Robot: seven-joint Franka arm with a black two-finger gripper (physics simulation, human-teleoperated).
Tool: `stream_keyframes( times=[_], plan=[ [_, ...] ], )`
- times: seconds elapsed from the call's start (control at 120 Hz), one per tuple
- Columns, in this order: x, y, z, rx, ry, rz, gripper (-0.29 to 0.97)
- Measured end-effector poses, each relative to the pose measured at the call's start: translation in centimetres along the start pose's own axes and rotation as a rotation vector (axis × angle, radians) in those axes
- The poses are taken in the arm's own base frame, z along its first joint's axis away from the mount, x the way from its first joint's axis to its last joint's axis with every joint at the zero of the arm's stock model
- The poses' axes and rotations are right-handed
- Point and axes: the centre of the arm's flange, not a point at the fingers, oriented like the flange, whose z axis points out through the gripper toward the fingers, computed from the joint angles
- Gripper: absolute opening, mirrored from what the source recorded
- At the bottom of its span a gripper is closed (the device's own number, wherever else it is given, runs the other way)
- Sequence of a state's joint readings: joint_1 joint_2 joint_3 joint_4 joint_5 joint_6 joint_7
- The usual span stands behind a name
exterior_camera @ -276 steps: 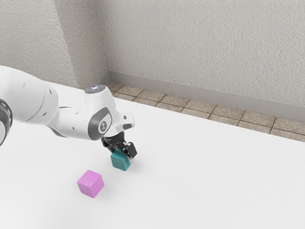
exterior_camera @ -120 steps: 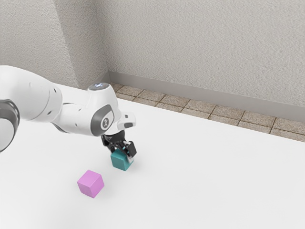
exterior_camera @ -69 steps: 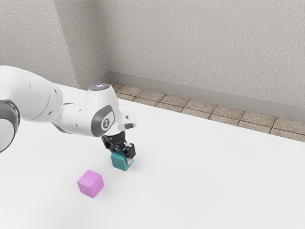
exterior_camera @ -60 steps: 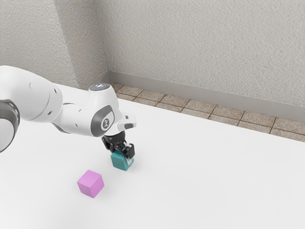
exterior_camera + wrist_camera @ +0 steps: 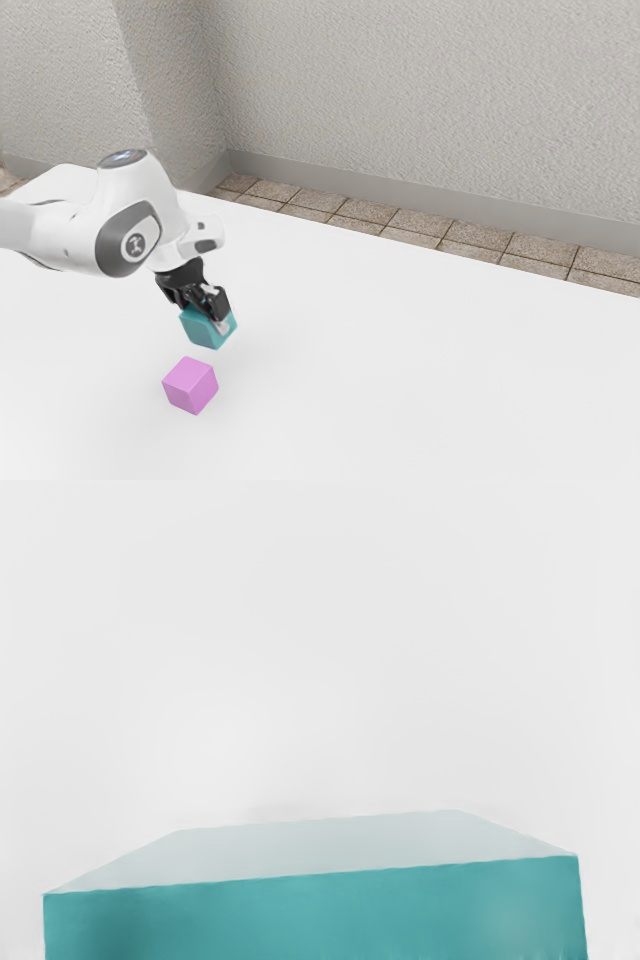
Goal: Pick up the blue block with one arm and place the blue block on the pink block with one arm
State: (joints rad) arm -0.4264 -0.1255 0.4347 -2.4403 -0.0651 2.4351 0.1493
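Observation:
My black gripper [image 5: 205,312] is shut on the teal-blue block [image 5: 207,331], which hangs in the air a short way above the white table [image 5: 420,350]. The pink block [image 5: 190,384] rests on the table just below the held block and slightly toward the exterior view's left, with a gap between the two. In the wrist view the teal-blue block [image 5: 320,895] sits large right under my hand, with plain white table behind it.
A strip of brown floor tiles [image 5: 450,235] runs past the table's far edge, below a grey textured wall [image 5: 420,90]. The white arm [image 5: 90,225] reaches in from the exterior view's left.
The blue block has left the table: my gripper has lifted it and carried it toward the exterior view's left, to just above the pink block. The pink block has stayed put.

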Motion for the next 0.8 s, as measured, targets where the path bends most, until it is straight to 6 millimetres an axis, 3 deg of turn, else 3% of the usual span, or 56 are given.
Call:
stream_keyframes(
  times=[0.242,0.367,0.583,0.8],
  plan=[
    [-4.5,1.1,-1.2,0.024,-0.006,0.036,0.36],
    [-5.5,2.0,-1.1,0.033,-0.028,0.032,0.35],
    [-7.4,1.6,-0.7,0.032,-0.075,-0.029,0.35],
    [-7.6,2.3,0.1,0.049,-0.104,-0.049,0.35]
  ],
)
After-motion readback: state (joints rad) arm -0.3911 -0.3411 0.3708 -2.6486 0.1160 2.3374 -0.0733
